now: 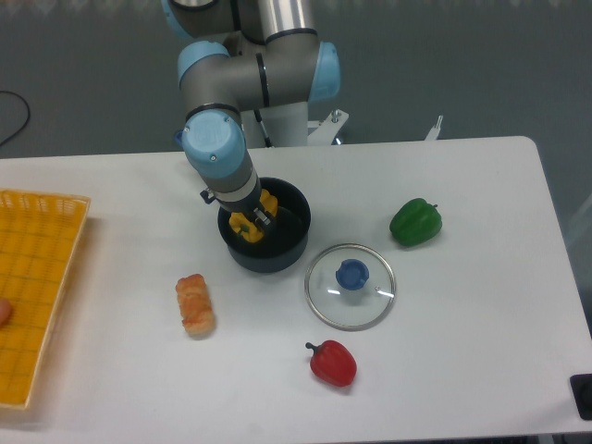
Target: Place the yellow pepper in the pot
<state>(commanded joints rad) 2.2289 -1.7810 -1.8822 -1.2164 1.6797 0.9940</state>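
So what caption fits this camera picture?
Gripper lowers the yellow pepper inside the pot.

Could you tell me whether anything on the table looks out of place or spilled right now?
Nothing stands out. The glass lid lies flat beside the pot, and the hand with the yellow pepper is inside it.

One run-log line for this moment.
pincer: inside pot | yellow pepper: in pot, at pincer | grip: unclear | lid: off, on table
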